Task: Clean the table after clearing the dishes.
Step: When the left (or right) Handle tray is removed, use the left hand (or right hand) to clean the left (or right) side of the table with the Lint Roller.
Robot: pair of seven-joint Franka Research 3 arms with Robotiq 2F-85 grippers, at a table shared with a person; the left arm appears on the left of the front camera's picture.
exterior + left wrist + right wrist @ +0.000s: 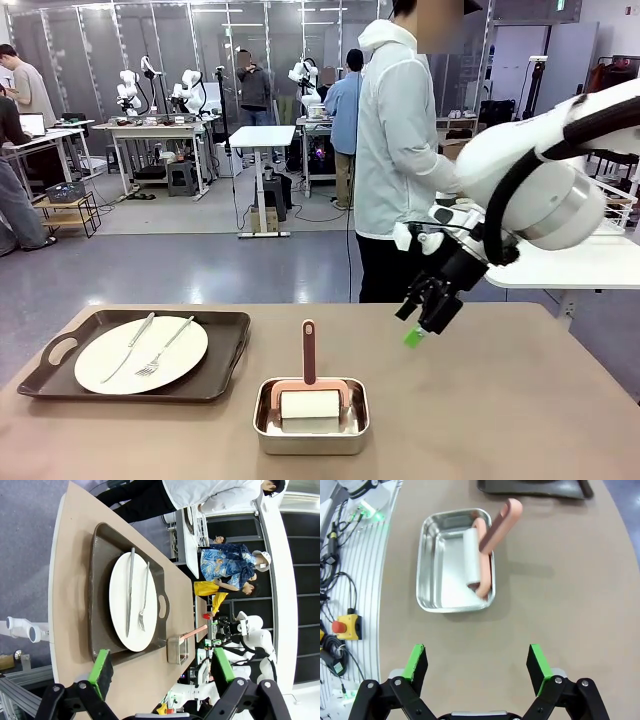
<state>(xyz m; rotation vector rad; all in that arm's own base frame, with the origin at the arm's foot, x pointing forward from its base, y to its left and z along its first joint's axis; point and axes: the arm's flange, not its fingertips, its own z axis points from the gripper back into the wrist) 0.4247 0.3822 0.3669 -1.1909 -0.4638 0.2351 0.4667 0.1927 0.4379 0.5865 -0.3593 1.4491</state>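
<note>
Hovering the right pincer (425,328), wide open and empty, over the table (520,400)'s right side; finding the tray (232,345) with plate (180,355), fork (165,345) and knife (128,348) lying far left, long axis across the table, nearer the left pincer (161,660), likewise open and empty

A: Any writing, brand or number to read here?
B: None that I can make out.
A: What about the yellow box (349,630) with the red button, just off the edge of the surface (570,580)?
B: If it carries a marking, it is too small to tell.
</note>
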